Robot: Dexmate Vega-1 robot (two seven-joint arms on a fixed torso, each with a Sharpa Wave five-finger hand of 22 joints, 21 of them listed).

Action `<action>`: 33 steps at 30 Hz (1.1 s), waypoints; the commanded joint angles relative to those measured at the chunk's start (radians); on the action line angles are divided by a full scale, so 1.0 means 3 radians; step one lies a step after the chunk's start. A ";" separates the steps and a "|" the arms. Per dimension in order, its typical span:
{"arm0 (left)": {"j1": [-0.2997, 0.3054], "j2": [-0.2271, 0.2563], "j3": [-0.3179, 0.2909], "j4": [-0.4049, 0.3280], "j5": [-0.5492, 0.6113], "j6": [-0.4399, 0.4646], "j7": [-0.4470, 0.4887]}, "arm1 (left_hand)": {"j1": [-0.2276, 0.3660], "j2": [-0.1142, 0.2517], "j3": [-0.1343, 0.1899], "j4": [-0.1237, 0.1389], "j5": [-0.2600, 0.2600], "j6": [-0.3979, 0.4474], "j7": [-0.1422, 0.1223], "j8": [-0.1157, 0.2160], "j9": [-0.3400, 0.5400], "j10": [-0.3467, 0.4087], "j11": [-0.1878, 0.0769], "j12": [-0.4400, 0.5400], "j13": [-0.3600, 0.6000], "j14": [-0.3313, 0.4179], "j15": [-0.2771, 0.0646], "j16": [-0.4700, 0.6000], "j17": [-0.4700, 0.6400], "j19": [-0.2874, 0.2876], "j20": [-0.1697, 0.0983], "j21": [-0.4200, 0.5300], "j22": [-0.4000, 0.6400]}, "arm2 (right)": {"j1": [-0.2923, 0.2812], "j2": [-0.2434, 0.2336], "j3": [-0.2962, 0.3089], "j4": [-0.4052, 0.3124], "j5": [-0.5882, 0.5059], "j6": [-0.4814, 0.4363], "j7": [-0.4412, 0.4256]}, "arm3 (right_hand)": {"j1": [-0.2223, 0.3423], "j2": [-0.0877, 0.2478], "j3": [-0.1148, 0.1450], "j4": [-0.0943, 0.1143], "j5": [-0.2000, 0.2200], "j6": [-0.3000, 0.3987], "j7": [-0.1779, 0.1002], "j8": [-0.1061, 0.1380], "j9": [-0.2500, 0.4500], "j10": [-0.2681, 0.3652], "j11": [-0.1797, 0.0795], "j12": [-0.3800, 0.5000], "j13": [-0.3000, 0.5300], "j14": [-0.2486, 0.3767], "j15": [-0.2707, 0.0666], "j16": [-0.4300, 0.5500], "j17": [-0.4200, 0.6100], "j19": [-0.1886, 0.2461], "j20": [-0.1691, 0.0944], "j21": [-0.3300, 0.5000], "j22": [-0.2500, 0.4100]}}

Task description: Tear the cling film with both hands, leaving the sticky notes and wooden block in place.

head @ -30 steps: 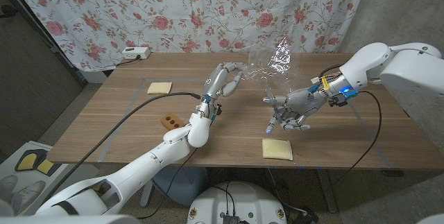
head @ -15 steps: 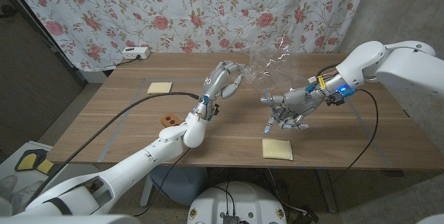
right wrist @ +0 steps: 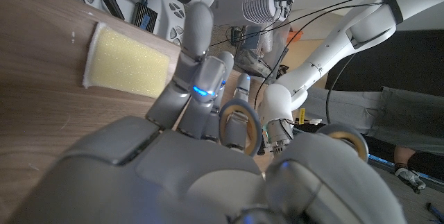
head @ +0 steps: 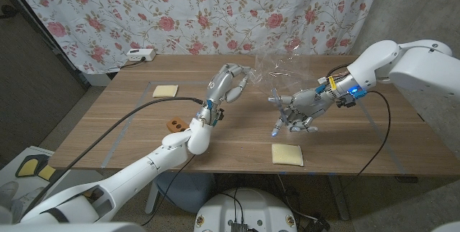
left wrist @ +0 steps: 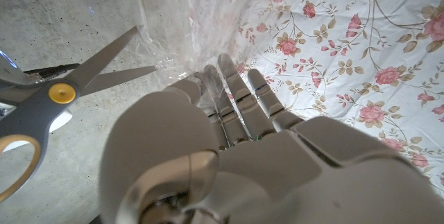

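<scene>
Above the middle of the table, the left hand (head: 228,85) holds up the cling film (head: 279,65). Its fingers (left wrist: 232,89) are closed on one side of the sheet, and the thin, clear film hangs in the air, up off the wood.

Across from it, nearer the table's right edge, the right hand (head: 298,108) is wrapped around a pair of scissors (left wrist: 55,93). Its fingers go through the handle rings (right wrist: 241,123). The blades are open and point at the film, very close to its edge.

So the step in hand looks like parting the film, but with scissors and not by pulling. I think the film is not yet in two pieces, though it is too clear to be sure.

Next, the blades need to meet the film's edge while the left hand keeps the sheet tight.

One pad of sticky notes (head: 165,90) lies toward the table's left edge and another (head: 287,154) by the front edge. The wooden block (head: 175,124) sits front left. All are well apart from both hands.
</scene>
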 commanded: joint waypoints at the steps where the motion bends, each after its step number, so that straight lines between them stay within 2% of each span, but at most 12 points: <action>1: -0.0012 -0.0004 -0.0025 0.0048 -0.0056 0.0026 -0.0024 | 0.0017 -0.0017 0.0006 0.0026 0.0026 0.0017 -0.0018 0.0022 0.0009 0.0014 -0.0003 0.0019 -0.0006 -0.0024 -0.0041 -0.0002 0.0012 0.0029 0.0014 -0.0008 0.0003 | -0.0051 -0.0030 0.0056 -0.0023 0.0072 0.0076 -0.0033 | -0.0028 -0.0057 -0.0016 0.0012 0.0033 -0.0497 0.0522 -0.0026 -0.0006 0.0426 -0.0340 0.0015 0.0014 -0.0112 -0.0164 -0.0005 0.0007 0.0022 -0.0159 -0.0015 0.0017; 5: -0.0041 0.0003 -0.0008 0.0067 -0.0023 0.0012 -0.0026 | 0.0020 -0.0017 0.0006 0.0025 0.0026 0.0026 -0.0011 0.0028 0.0004 0.0015 -0.0004 0.0030 -0.0004 -0.0018 -0.0041 -0.0002 0.0017 0.0029 0.0017 -0.0012 0.0003 | -0.0065 -0.0056 0.0083 -0.0051 0.0090 0.0048 -0.0082 | -0.0110 -0.0103 -0.0011 0.0022 0.0063 -0.0549 0.0528 -0.0031 -0.0028 0.0429 -0.0343 0.0013 0.0010 -0.0129 -0.0163 -0.0003 0.0008 0.0022 -0.0159 -0.0021 0.0024; 10: -0.0108 0.0033 0.0058 0.0093 0.0131 -0.0021 0.0022 | 0.0020 -0.0020 0.0004 0.0025 0.0028 0.0027 -0.0030 0.0031 -0.0001 0.0006 -0.0013 0.0042 -0.0001 -0.0017 -0.0040 -0.0007 0.0021 0.0027 0.0017 -0.0020 0.0001 | -0.0005 -0.0022 0.0020 -0.0021 0.0040 -0.0013 -0.0003 | -0.0149 -0.0108 0.0000 0.0023 0.0086 -0.0561 0.0532 -0.0024 -0.0040 0.0437 -0.0340 0.0001 -0.0013 -0.0130 -0.0165 0.0000 0.0008 0.0023 -0.0159 -0.0031 0.0018; 20: -0.0326 0.0275 0.0261 -0.0019 0.0799 0.0031 0.0152 | 0.0006 -0.0028 -0.0006 0.0039 0.0041 0.0026 -0.0037 0.0038 -0.0013 -0.0041 -0.0035 0.0043 -0.0008 -0.0075 -0.0038 -0.0050 0.0009 -0.0007 -0.0033 -0.0052 -0.0001 | 0.0160 0.0119 -0.0164 0.0074 -0.0113 -0.0094 0.0158 | -0.0159 -0.0086 0.0023 0.0008 0.0127 -0.0582 0.0531 -0.0013 -0.0055 0.0453 -0.0338 -0.0001 -0.0028 -0.0125 -0.0166 0.0006 0.0008 0.0028 -0.0160 -0.0039 0.0020; 33: -0.0338 0.0362 0.0297 -0.0048 0.0851 0.0093 0.0299 | -0.0003 -0.0021 -0.0012 0.0060 0.0062 -0.0016 -0.0055 0.0033 -0.0023 -0.0102 -0.0056 0.0043 -0.0010 -0.0141 -0.0038 -0.0085 -0.0007 -0.0050 -0.0074 -0.0082 0.0002 | 0.0183 0.0104 -0.0163 0.0058 -0.0083 -0.0155 0.0132 | -0.0117 -0.0044 0.0039 -0.0013 0.0167 -0.0560 0.0530 0.0011 -0.0057 0.0456 -0.0357 0.0018 -0.0006 -0.0122 -0.0170 0.0007 0.0006 0.0037 -0.0159 -0.0048 0.0026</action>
